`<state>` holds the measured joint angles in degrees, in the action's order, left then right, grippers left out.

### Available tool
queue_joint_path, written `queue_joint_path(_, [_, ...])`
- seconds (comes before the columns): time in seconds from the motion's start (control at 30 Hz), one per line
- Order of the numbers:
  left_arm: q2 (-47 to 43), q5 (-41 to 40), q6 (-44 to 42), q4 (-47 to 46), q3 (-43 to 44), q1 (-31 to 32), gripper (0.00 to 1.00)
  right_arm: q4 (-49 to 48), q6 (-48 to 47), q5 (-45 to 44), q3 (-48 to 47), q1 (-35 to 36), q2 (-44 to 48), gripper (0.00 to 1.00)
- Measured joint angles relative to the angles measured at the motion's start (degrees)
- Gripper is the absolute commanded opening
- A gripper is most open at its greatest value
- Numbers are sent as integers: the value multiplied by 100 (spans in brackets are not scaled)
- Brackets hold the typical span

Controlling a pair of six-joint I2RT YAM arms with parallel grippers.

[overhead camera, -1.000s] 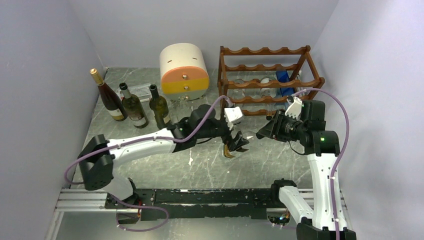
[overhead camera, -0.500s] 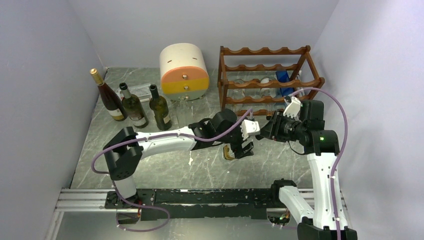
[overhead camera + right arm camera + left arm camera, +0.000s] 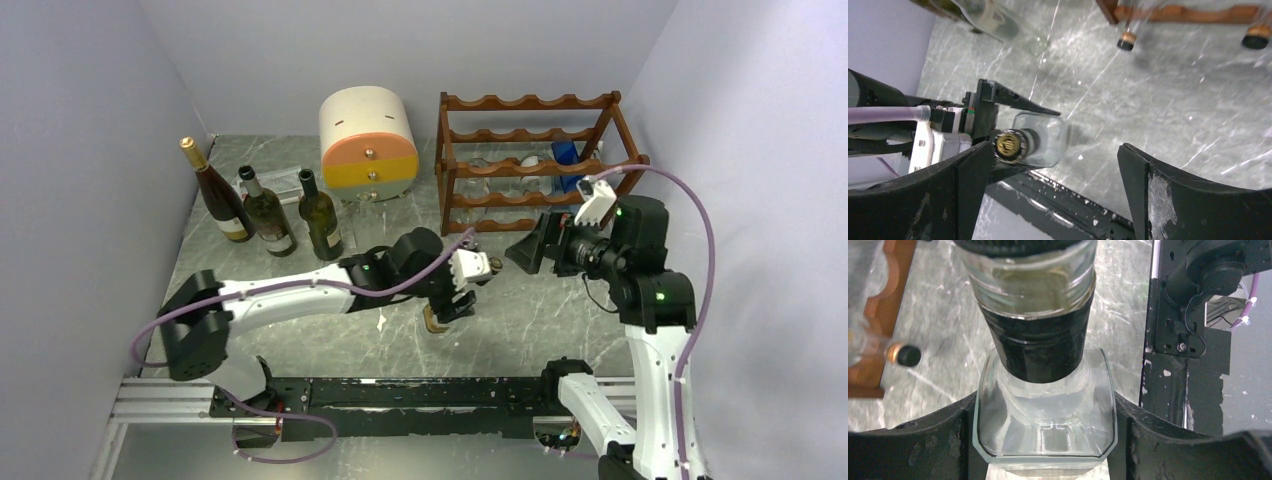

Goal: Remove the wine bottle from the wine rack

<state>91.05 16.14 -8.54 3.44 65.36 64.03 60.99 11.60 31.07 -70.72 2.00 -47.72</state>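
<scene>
The left gripper (image 3: 1045,402) has its black fingers closed against both flat sides of the wine bottle (image 3: 1043,432), a clear, square-shouldered glass bottle with a black neck sleeve and a gold cap. The bottle is over the grey veined tabletop (image 3: 560,320), in front of the scalloped reddish-brown wooden wine rack (image 3: 530,102). The right gripper (image 3: 528,252) gapes wide near the cap, holding nothing.

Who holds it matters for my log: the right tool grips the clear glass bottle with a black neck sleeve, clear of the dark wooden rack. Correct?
No: the left tool grips the clear glass bottle, clear of the dark wooden rack. The left wrist view shows it between that tool's fingers.
</scene>
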Motion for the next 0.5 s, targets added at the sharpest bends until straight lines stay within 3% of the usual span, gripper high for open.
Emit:
queue_joint_path(0.27, [-1910,-817,662,-11,-1281,-219,24,-570,116,-581,-509,0,391,100])
queue_joint_path(0.5, [-3904,-2468,1239,94,-2323,-645,18,-863,7,-1196,-511,48,584,100])
